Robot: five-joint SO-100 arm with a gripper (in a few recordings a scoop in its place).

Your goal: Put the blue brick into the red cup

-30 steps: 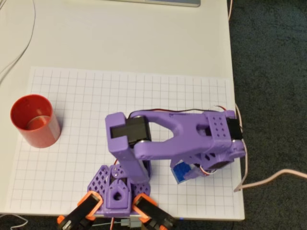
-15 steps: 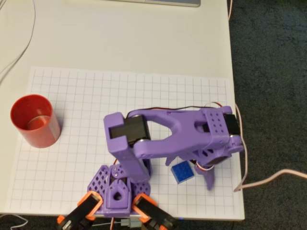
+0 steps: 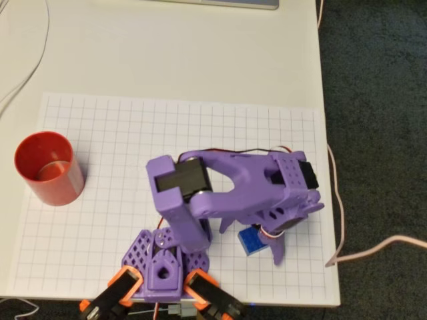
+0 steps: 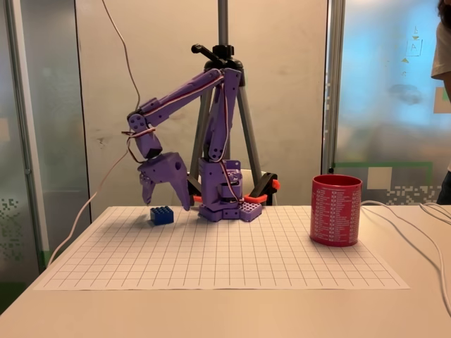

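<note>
White table (image 3: 167, 53) carries a grid sheet (image 3: 200, 127)

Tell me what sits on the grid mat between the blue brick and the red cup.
In the fixed view, the arm's purple base stands between the blue brick and the red cup; the rest of that stretch of grid mat is bare.

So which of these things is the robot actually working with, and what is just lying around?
For the job:
- blue brick, on the grid mat, not held
- red cup, far across the mat
- gripper, open above the brick

Just there:
- grid mat
- tripod behind the arm
- cables at the table edges
- orange clamps at the arm's base
</note>
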